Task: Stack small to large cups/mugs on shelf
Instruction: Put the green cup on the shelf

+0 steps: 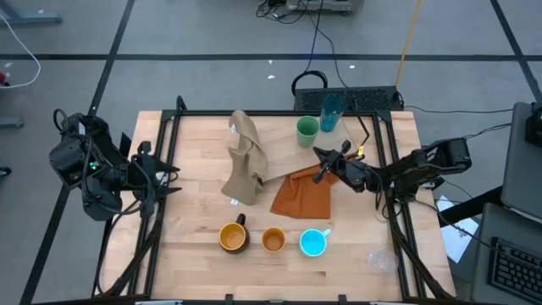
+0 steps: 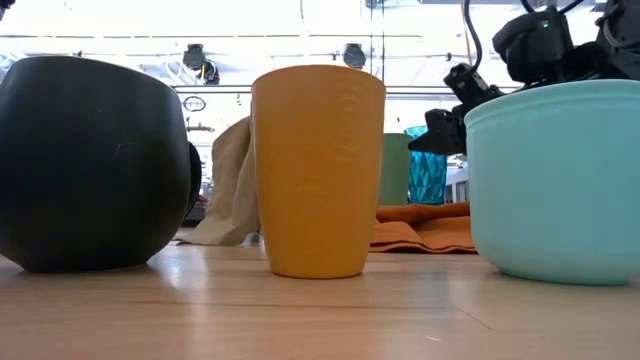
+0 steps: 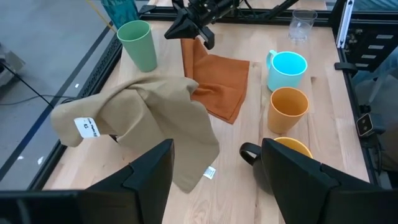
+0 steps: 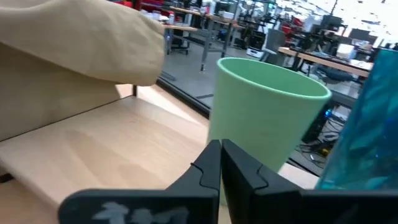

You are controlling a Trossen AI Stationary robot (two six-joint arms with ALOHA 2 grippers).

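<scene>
The light green cup (image 1: 307, 131) and the tall teal tumbler (image 1: 332, 110) stand at the table's far side. The yellow mug with a dark handle (image 1: 233, 237), the small orange cup (image 1: 273, 241) and the cyan mug (image 1: 313, 243) stand in a row near the front edge. The clear glass (image 1: 381, 261) stands at the front right. My right gripper (image 1: 318, 153) is shut and empty just in front of the green cup (image 4: 267, 112), above the orange cloth's far corner. My left gripper (image 3: 214, 149) is open and empty at the table's left edge. I cannot make out a shelf apart from the tabletop.
A tan cloth (image 1: 246, 161) is draped in a tall heap left of centre. An orange cloth (image 1: 303, 193) lies flat beside it, below my right gripper. Dark frame rails (image 1: 161, 161) run along the table's left and right sides.
</scene>
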